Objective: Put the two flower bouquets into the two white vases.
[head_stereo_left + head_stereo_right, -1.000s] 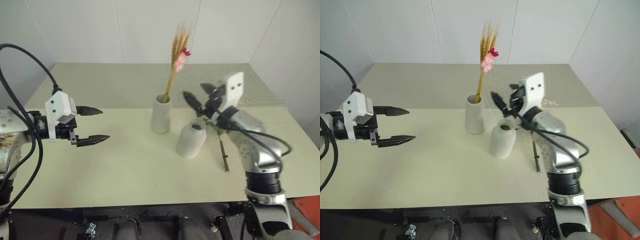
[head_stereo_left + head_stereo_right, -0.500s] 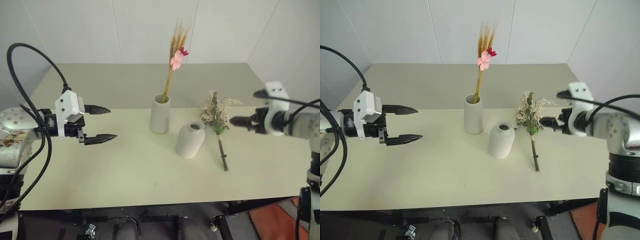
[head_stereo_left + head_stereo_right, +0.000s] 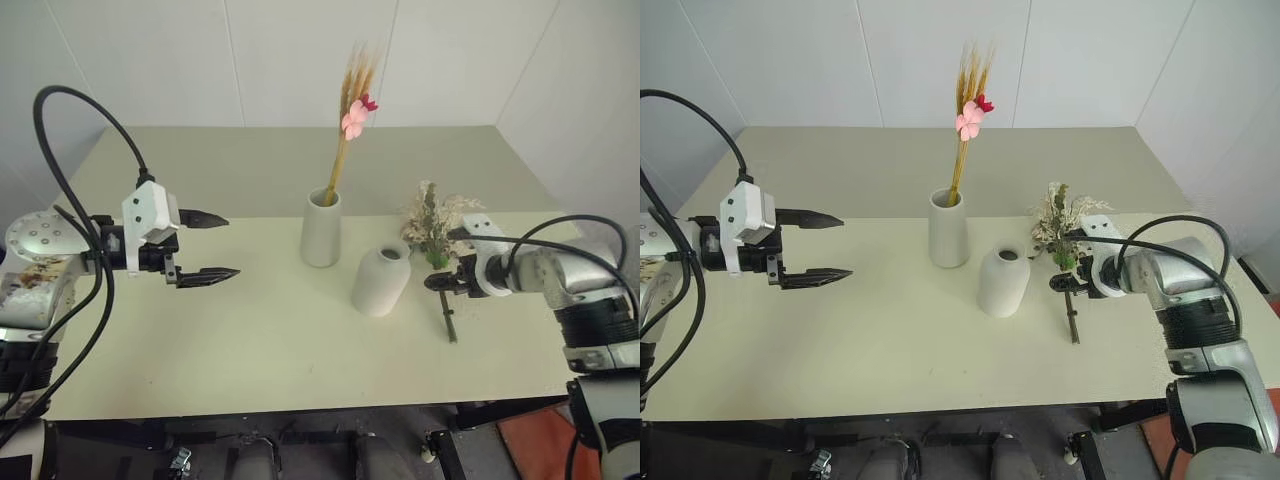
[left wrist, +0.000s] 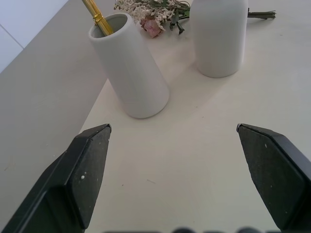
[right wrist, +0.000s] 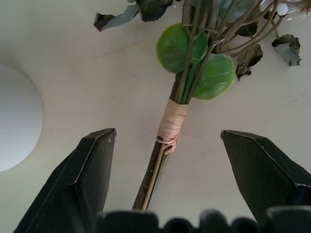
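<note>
So the right tool [image 5: 167, 141] hangs spread wide either side of the bushy bouquet's [image 3: 1064, 250] wrapped stem, flat on the table [image 3: 890, 330] beside the round vase [image 3: 1003, 282]. Wheat spray [image 3: 965, 125] stands in the tall vase [image 3: 948, 229]. Left tool [image 3: 810, 245] is spread too, over open tabletop.

A pale cream, matte rectangular tabletop [image 3: 250, 340] stands against plain white panelled walls [image 3: 150, 60]. Lighting is even. A red-orange floor patch [image 3: 530, 440] shows beneath the right corner.

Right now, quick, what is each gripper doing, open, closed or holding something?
Left gripper: open, holding nothing, above the table.
Right gripper: open, jaws on either side of the bushy bouquet of pale sprigs and green leaves, not closed on it.
</note>
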You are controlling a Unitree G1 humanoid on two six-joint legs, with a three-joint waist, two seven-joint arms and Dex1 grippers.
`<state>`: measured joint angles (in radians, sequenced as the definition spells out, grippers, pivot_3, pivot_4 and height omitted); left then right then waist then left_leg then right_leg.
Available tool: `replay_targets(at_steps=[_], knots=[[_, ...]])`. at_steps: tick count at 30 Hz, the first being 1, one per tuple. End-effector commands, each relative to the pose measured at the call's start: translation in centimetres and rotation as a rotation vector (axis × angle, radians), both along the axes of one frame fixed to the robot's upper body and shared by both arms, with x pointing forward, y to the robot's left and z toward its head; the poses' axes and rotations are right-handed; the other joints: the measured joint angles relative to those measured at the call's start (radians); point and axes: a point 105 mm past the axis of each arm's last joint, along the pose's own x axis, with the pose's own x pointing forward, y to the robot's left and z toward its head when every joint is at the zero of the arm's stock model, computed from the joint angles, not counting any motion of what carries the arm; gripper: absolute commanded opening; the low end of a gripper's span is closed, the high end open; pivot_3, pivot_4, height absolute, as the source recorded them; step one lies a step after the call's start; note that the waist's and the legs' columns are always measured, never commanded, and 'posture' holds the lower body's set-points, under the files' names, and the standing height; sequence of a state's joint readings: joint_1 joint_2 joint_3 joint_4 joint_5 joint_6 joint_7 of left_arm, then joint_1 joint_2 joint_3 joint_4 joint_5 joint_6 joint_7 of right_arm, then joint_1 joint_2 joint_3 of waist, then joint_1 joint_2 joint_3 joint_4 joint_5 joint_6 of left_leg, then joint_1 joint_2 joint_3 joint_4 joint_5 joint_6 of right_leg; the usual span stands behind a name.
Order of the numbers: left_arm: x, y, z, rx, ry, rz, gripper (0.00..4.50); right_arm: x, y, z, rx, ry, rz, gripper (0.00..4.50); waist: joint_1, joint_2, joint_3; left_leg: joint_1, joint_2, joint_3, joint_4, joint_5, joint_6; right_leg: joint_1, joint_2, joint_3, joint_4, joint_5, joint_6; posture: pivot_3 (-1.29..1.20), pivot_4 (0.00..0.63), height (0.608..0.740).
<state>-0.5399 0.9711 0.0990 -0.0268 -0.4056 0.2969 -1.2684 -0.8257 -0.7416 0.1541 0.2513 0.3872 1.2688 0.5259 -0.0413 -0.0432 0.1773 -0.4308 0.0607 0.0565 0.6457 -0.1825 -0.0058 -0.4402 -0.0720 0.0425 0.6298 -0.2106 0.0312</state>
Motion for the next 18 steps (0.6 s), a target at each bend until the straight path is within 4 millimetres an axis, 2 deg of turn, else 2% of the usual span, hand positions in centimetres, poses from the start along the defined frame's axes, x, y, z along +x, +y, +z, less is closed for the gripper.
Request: replay_targets(at_steps=[1, 5, 10, 13, 15, 16, 18], knots=[[-0.2, -0.2, 0.9, 0.005, -0.050, -0.013, 4.50, 1.5, -0.4, 1.0, -0.003, -0.048, -0.010, 3.48, -0.001, 0.000, 0.000, 0.000, 0.000, 0.000, 0.000, 0.000, 0.000, 0.000, 0.000, 0.000, 0.000, 0.000, 0.000, 0.00, 0.150, 0.740], [-0.4, 0.1, 0.8, 0.004, -0.050, -0.001, 4.50, 2.6, -0.7, 1.3, -0.015, -0.077, -0.032, 2.15, -0.002, 0.000, 0.000, 0.000, 0.000, 0.000, 0.000, 0.000, 0.000, 0.000, 0.000, 0.000, 0.000, 0.000, 0.000, 0.00, 0.150, 0.740], [-0.6, 0.2, 0.5, -0.004, -0.044, 0.012, 4.50, 2.7, -0.3, 1.8, -0.020, -0.062, 0.007, 0.32, -0.001, 0.000, 0.000, 0.000, 0.000, 0.000, 0.000, 0.000, 0.000, 0.000, 0.000, 0.000, 0.000, 0.000, 0.000, 0.00, 0.150, 0.740], [-0.6, 0.3, 0.4, -0.005, -0.044, 0.016, 4.50, 2.6, -0.5, 2.2, -0.039, -0.075, 0.003, 0.21, -0.001, 0.000, 0.000, 0.000, 0.000, 0.000, 0.000, 0.000, 0.000, 0.000, 0.000, 0.000, 0.001, 0.000, 0.000, 0.00, 0.150, 0.740], [-0.6, 0.3, 0.4, -0.006, -0.046, 0.018, 4.50, 3.0, -1.1, 3.3, -0.078, -0.154, -0.033, 0.21, 0.000, 0.000, 0.000, 0.000, 0.000, 0.000, 0.000, 0.000, 0.000, 0.000, 0.000, 0.000, 0.001, 0.000, 0.000, 0.00, 0.150, 0.740], [-0.6, 0.3, 0.5, -0.005, -0.047, 0.019, 4.50, 3.6, -1.4, 4.5, -0.098, -0.259, -0.063, 0.21, 0.000, 0.000, 0.000, 0.000, 0.000, 0.000, 0.000, 0.000, 0.000, 0.000, 0.000, 0.000, 0.001, 0.000, 0.000, 0.00, 0.150, 0.740], [-0.6, 0.3, 0.6, -0.006, -0.049, 0.021, 4.50, 4.6, -1.5, 8.9, -0.156, -0.620, -0.117, 0.21, 0.001, 0.000, 0.000, 0.000, 0.000, 0.000, 0.000, 0.000, 0.000, 0.000, 0.000, 0.000, 0.001, 0.000, 0.000, 0.00, 0.150, 0.740]])
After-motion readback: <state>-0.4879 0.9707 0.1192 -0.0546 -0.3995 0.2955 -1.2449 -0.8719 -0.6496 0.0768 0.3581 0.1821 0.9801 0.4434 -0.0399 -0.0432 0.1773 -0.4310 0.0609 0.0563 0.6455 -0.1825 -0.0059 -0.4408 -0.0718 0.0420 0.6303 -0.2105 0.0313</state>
